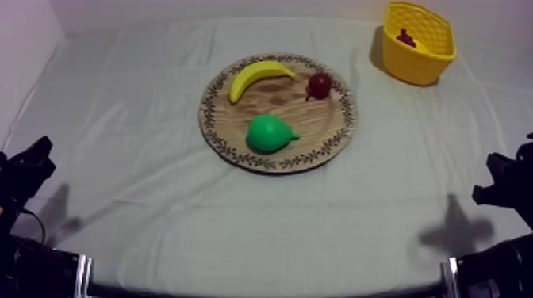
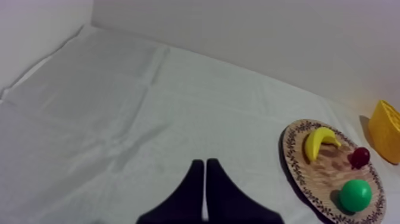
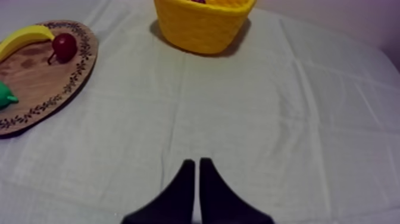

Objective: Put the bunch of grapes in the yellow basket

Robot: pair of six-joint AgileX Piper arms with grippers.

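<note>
The round wooden board [image 1: 309, 119] lies mid-table with a banana [image 1: 258, 76], a small red fruit [image 1: 319, 85] and a green pear [image 1: 268, 133] on it. The yellow basket [image 1: 412, 67] stands at the far right; a dark red lump inside it [image 1: 406, 37] looks like the bunch of grapes. My left gripper [image 2: 205, 164] is shut on nothing, well above bare cloth at the near left [image 1: 36, 158]. My right gripper [image 3: 196, 162] is likewise shut, at the near right [image 1: 508, 178], with the basket [image 3: 202, 27] well ahead of it.
A pale wall runs along the table's far edge and left side. Wide bare cloth lies between the board and both grippers, and between the board [image 3: 36, 71] and the basket.
</note>
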